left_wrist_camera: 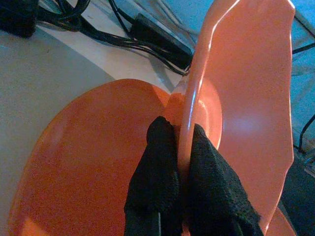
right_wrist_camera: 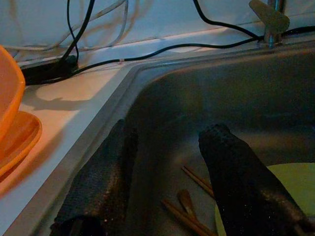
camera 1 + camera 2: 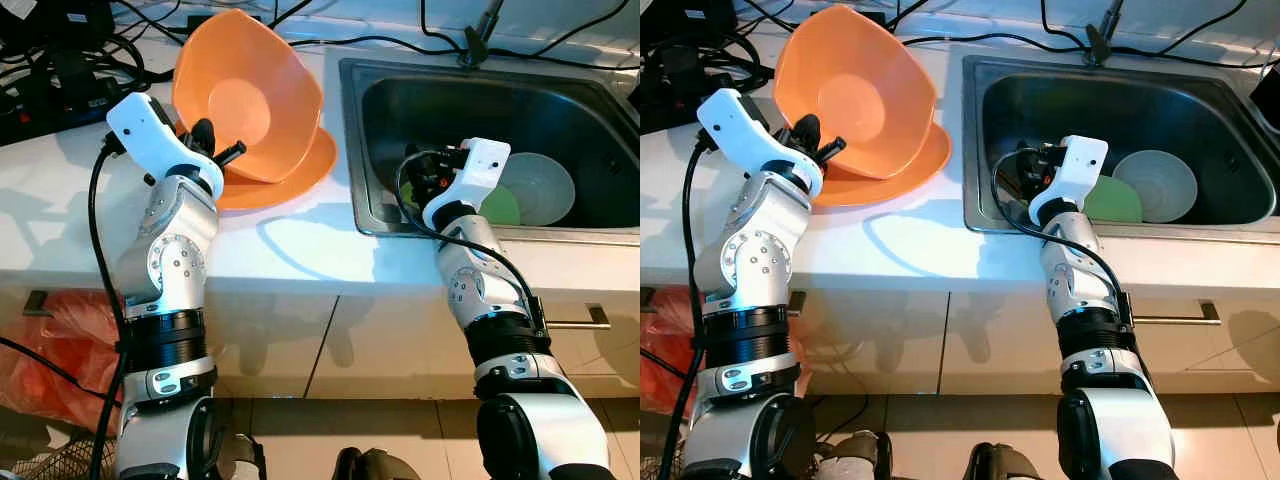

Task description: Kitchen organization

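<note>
One orange bowl [image 3: 250, 95] in left gripper [image 1: 183, 162]

Head views are bright and sharp, with soft arm shadows on the white counter [image 3: 290, 240]; wrist views are dim, bluish, slightly soft.

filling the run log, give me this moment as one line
left gripper: shut on orange bowl rim, tilted over orange plate | right gripper: open, in sink above chopsticks

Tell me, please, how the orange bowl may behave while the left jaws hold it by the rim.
The orange bowl looks like thin plastic, so probably light and slightly flexible. The left gripper pinches only its rim, tilted above the orange plate, so it may pivot or slip.
</note>
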You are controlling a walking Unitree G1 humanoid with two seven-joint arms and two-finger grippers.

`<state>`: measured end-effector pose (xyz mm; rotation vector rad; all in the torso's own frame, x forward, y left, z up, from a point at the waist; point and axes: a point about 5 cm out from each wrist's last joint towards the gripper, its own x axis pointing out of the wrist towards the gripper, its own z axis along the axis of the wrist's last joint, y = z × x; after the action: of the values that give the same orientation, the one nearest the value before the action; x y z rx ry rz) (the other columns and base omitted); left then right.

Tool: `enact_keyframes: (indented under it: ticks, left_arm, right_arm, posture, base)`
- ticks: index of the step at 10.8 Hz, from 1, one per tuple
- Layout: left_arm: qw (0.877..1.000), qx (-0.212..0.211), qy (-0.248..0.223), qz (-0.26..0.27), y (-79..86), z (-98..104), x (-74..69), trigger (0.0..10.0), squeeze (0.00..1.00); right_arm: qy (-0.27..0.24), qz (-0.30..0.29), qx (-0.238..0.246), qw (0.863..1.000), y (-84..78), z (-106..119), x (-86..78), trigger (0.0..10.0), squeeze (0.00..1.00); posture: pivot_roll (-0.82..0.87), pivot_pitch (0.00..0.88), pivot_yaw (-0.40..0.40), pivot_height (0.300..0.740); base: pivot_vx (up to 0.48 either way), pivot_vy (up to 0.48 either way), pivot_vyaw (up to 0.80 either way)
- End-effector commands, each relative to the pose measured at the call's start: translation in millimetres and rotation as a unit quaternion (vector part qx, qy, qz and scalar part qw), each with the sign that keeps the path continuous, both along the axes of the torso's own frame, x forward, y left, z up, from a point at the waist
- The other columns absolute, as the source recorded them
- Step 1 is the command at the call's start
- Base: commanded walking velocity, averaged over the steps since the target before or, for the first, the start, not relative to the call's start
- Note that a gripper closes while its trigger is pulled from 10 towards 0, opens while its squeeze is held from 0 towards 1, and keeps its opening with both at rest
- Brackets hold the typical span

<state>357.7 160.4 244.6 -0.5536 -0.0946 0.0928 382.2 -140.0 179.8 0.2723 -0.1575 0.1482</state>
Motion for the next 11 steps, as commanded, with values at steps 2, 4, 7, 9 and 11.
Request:
enact_keyframes:
  ticks: [2,4,7,9,11]
  left_arm:
    - [0.999,-0.004,-0.035,-0.016,-5.7,11,-0.3,0.0,0.00]
    - [0.997,-0.021,-0.064,-0.031,-9.9,18,-2.3,0.0,0.00]
    - [0.990,-0.039,-0.122,-0.061,-17.5,32,-7.1,0.0,0.00]
    - [0.984,-0.052,-0.148,-0.078,-26.6,38,-10.2,10.0,0.00]
    - [0.981,-0.051,-0.157,-0.099,-37.0,39,-11.5,10.0,0.00]
  right_arm:
    - [-0.001,-0.002,0.001,1.000,-2.6,0,0.0,10.0,0.00]
    - [-0.001,-0.001,0.001,1.000,-2.3,0,-0.2,10.0,0.00]
    - [-0.001,0.001,0.007,1.000,-0.5,0,-0.1,10.0,0.00]
    - [-0.005,0.003,0.029,1.000,-0.5,5,0.5,10.0,0.00]
    - [-0.017,0.029,0.121,0.992,1.8,22,1.2,10.0,0.00]
  posture:
    - [0.10,0.138,-0.071,0.723]
    - [0.10,0.133,-0.071,0.723]
    - [0.10,0.130,-0.072,0.723]
    - [0.10,0.136,-0.073,0.723]
    - [0.09,0.143,-0.073,0.723]
  base:
    - [0.000,0.000,0.00]
    - [0.000,0.000,0.00]
    - [0.000,0.000,0.00]
    - [0.000,0.000,0.00]
    - [0.000,0.000,0.00]
